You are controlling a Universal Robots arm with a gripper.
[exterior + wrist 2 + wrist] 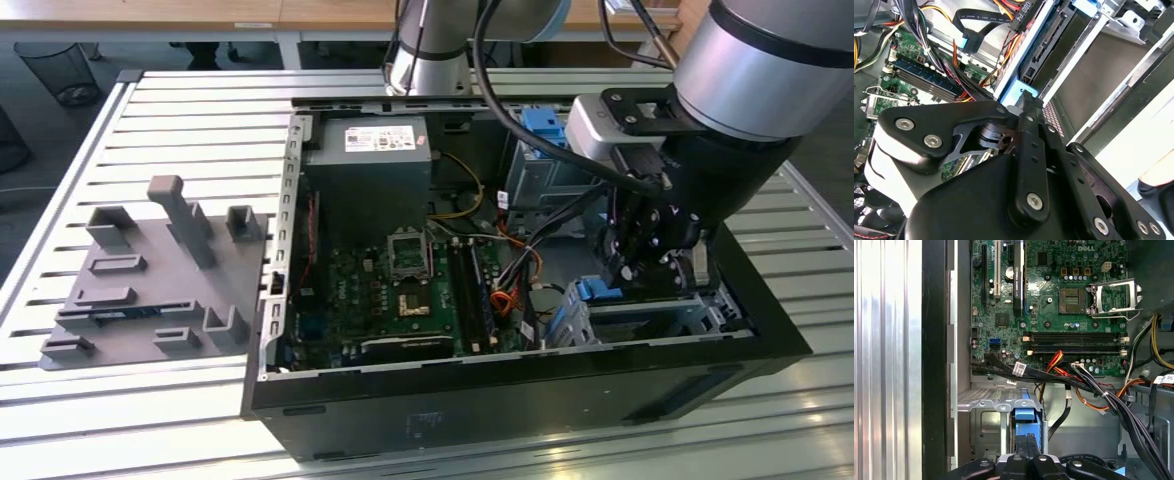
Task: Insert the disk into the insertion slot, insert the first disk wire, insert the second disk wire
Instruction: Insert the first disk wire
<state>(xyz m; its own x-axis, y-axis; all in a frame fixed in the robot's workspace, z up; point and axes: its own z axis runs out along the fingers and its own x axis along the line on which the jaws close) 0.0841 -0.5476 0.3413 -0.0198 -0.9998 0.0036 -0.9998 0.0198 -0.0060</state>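
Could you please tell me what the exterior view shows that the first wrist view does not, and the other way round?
The exterior view adds the grey fixture plate beside the computer case and the arm's silver body reaching down into the case. The first wrist view adds the close detail: the gripper, shut, meets the blue carrier of the disk at the perforated insertion slot. Both views share the gripper, the green motherboard with its processor socket, and the slatted table.

Disk [1024,414] in insertion slot [985,400], slot beside motherboard [1054,315] — all inside case [507,410]
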